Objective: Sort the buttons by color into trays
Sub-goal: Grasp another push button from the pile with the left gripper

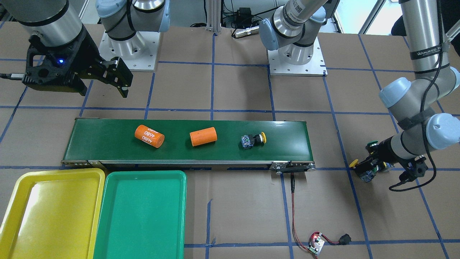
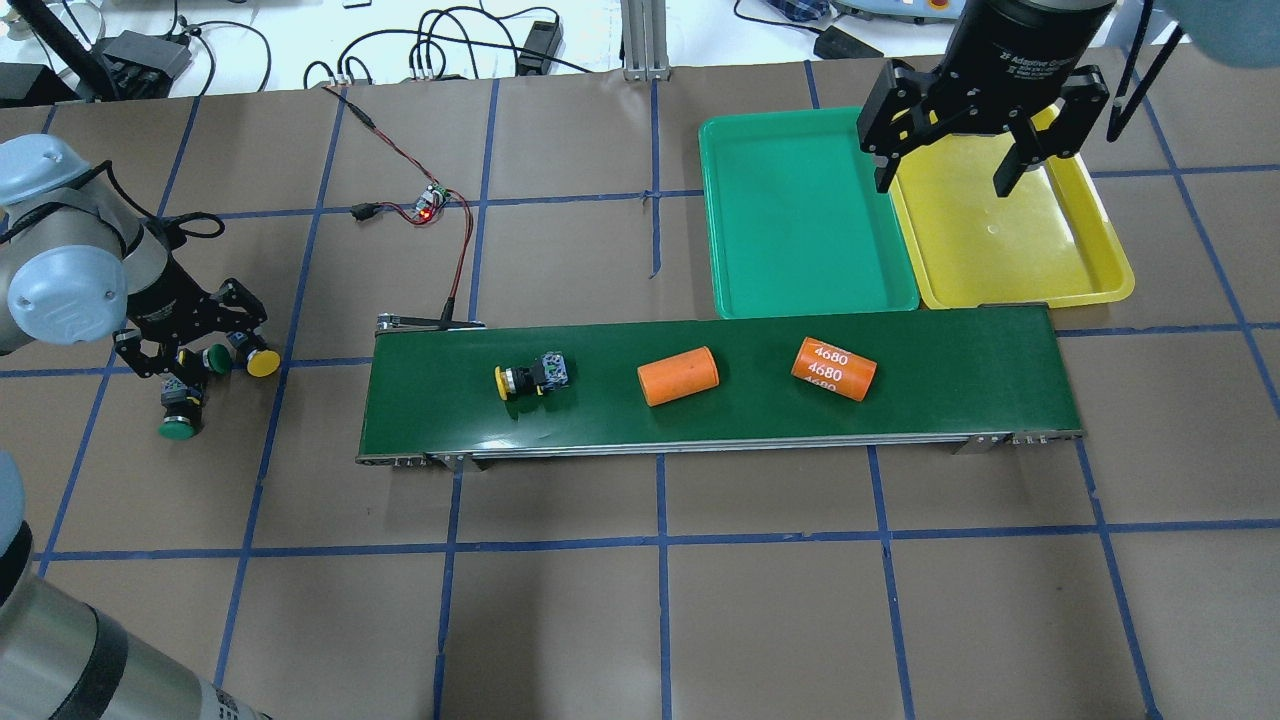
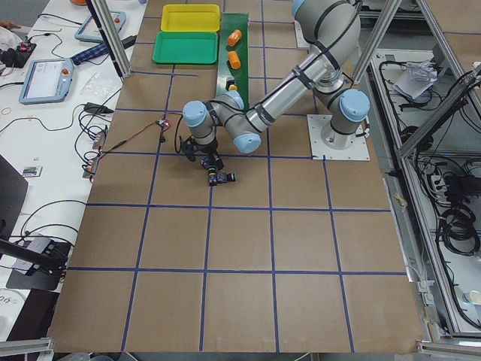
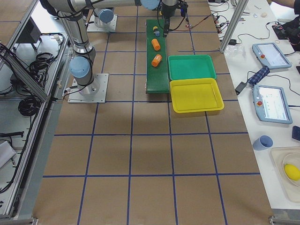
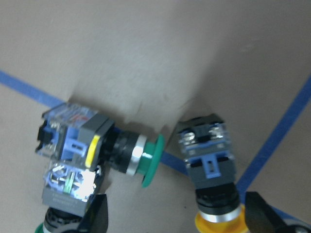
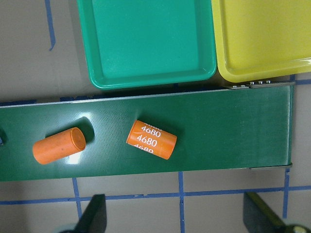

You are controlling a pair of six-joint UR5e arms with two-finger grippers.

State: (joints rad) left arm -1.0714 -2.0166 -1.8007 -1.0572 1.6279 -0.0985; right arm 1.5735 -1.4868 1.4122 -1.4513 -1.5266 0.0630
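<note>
Button [image 2: 530,377] flat on belt [image 2: 950,350], left-centre of overhead view, long axis along belt, yellow cap pointing left. Left gripper [image 2: 195,358] spread over other buttons [image 2: 180,428]; right gripper [image 2: 943,185] spread, empty.

In the left wrist view the bottom edge cuts off nearly all the cap of one green button [image 5: 68,191] and part of the cap of a yellow button [image 5: 209,160]; of the left gripper [image 5: 179,218] only two blurred fingertips [image 5: 97,216] show. In the right wrist view the right gripper [image 6: 179,216] too shows only blurred fingertips [image 6: 93,213], and a dark scrap [image 6: 1,137] at the left edge, on the belt [image 6: 218,121], is too little to name. In the front view the yellow tray [image 1: 54,216] runs off the left and bottom edges, the green tray [image 1: 143,216] off the bottom. In the overhead view the right gripper covers part of the rims where the yellow tray meets the green tray.
</note>
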